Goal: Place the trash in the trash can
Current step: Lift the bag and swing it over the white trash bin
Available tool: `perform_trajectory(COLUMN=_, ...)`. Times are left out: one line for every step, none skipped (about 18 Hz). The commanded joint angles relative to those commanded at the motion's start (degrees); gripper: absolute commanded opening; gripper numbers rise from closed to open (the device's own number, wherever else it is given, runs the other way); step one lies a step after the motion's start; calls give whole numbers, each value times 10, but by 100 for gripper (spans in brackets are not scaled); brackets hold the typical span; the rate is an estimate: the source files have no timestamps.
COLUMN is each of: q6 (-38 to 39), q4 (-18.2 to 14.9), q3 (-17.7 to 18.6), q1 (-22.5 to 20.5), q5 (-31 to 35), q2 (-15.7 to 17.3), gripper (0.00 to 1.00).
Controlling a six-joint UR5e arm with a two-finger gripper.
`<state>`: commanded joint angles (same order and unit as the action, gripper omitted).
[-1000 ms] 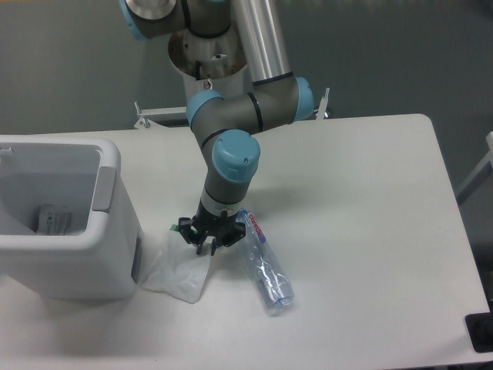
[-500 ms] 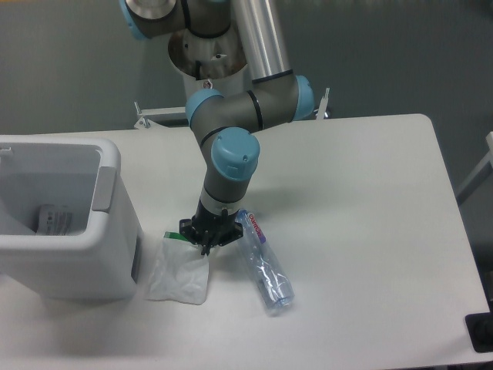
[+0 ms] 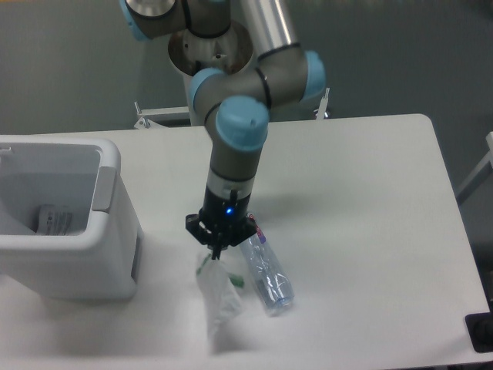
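- One pouch (image 3: 216, 297) that lay flat on the counter (image 3: 362, 193) half a second ago now hangs in the air, pinched at its top by the pincer (image 3: 215, 252), whose fingers are clamped together on it.
- Its green strip shows near the top, and its lower end dangles just above the counter near the front edge.
- Higher than before, the arm (image 3: 235, 154) stands more upright, a blue light glowing at its wrist.
- Unmoved, the clear bottle (image 3: 266, 270) lies on the counter just right of the hanging pouch, its red-and-blue label near the pincer.
- At far left stands the white trash can (image 3: 69, 231), well apart from the pouch, with a pale item already inside; nothing lies between them.
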<state>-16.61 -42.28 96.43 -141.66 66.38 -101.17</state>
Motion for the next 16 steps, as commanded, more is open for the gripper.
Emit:
perform_trajectory(q6=1, q4=0, q3=-16, q1=-12, q5=-19, q2=9, gripper=0)
perform_trajectory(q6=3, q4=-1, q3=-35, q1=-17, q5=-30, q2=17, gripper=0)
perform_trajectory(q6=15, q4=0, q3=-52, q1=-17, q5=-31, q2=25, gripper=0)
perform_trajectory(q6=30, q4=0, q3=-66, q1=-17, q5=-32, q2=35, gripper=0)
perform_trajectory(q6=43, q4=0, q3=-75, q1=-16, q5=-34, q2=43, gripper=0)
perform_trajectory(q6=46, q4=0, q3=-78, q1=-14, q5=-41, q2=53, gripper=0)
perform_trajectory(q6=43, q4=0, q3=-79, q1=-11, q5=-45, q2=65, gripper=0)
perform_trajectory(q6=39, q4=1, q3=-80, q1=-10, q5=-48, q2=79, gripper=0)
perform_trajectory(q6=31, q4=2, q3=-78, q1=-8, q5=-51, q2=95, gripper=0)
perform_trajectory(q6=20, q4=1, q3=-77, q1=-3, q5=-68, q2=109, gripper=0)
perform_trajectory(q6=18, q4=1, q3=-74, q1=8, q5=-90, q2=123, gripper=0)
perform_trajectory(q6=14, q4=2, q3=-67, q1=15, q5=-103, q2=141, gripper=0)
perform_trajectory(q6=3, q4=2, q3=-59, q1=18, q5=-107, q2=157, gripper=0)
perform_trajectory(q6=-10, q4=2, q3=-57, q1=24, q5=-107, q2=165, gripper=0)
perform_trajectory(q6=-11, q4=1, q3=-56, q1=40, q5=-108, q2=173, gripper=0)
perform_trajectory(q6=-11, q4=1, q3=-51, q1=52, q5=-109, q2=181, gripper=0)
